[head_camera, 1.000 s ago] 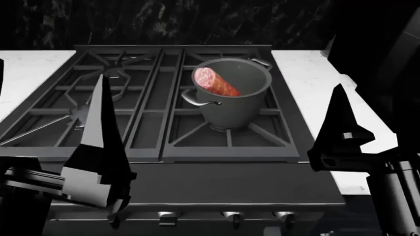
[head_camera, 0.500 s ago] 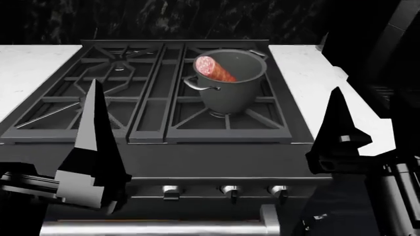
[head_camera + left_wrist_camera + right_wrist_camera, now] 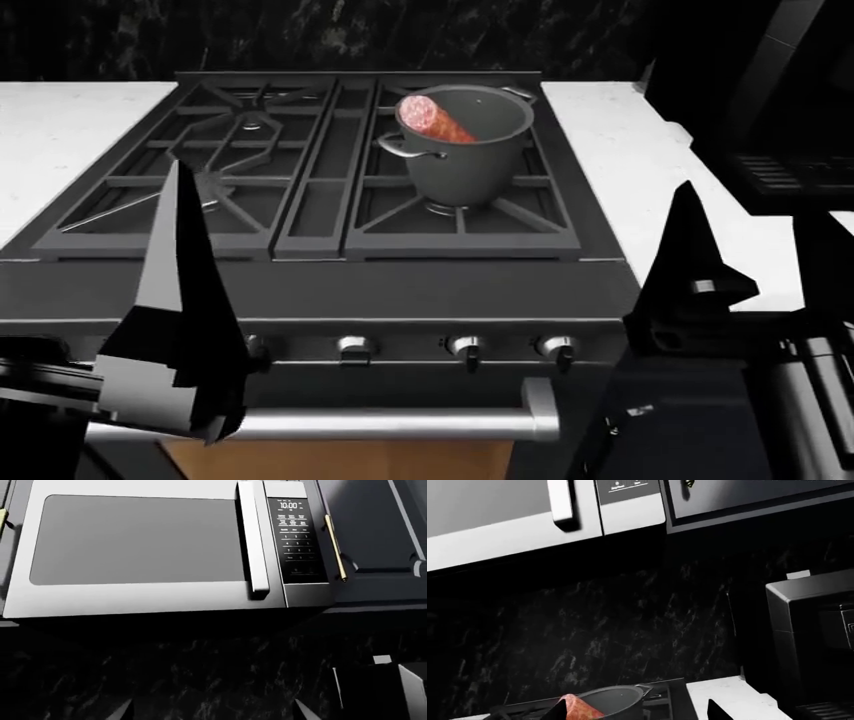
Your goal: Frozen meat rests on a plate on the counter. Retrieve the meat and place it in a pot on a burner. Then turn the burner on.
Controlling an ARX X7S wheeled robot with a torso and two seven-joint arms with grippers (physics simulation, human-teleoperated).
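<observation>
On the stove's front right burner (image 3: 447, 207) stands the dark grey pot (image 3: 461, 150), and the meat (image 3: 435, 118) leans inside it, its pale cut end tilted up against the rim on the pot's left side. One loop handle of the pot faces the front left. The black grates of the stove top (image 3: 267, 190) carry nothing else that shows. White marble-look counter (image 3: 607, 130) lies on both sides of the stove. Along the stove's front edge sits a row of knobs (image 3: 461, 347), with a silver oven handle (image 3: 400, 425) below them.

From the head view, the left gripper (image 3: 180, 300) and the right gripper (image 3: 687, 270) both hover in the foreground near the stove's front, well apart from the pot, and hold nothing. Each shows as a single dark pointed shape, so the head view does not tell how wide the jaws stand. In both wrist views, two fingertips peek in well separated, so both grippers are spread wide.

The left wrist view looks up at a silver microwave (image 3: 153, 545) and a dark marbled backsplash (image 3: 200, 680). The right wrist view shows the pot and meat low in the picture.
</observation>
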